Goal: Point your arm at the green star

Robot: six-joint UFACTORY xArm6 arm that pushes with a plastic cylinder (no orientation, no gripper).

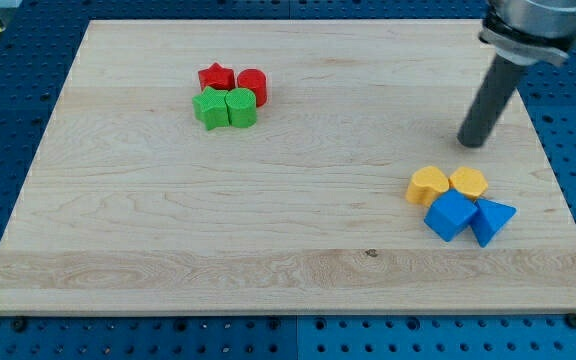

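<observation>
The green star [209, 108] lies on the wooden board [168, 220] at the upper left, touching a green block [241, 107] on its right. A red star [216, 78] and a red cylinder [252, 85] sit just behind them. My tip [472, 141] is far to the view's right of the green star, just behind the yellow blocks and touching no block.
Two yellow blocks [429, 185] [468, 182] sit side by side at the lower right. A blue cube [451, 216] and a blue triangular block [492, 219] lie just below them. The board rests on a blue perforated table [8, 100].
</observation>
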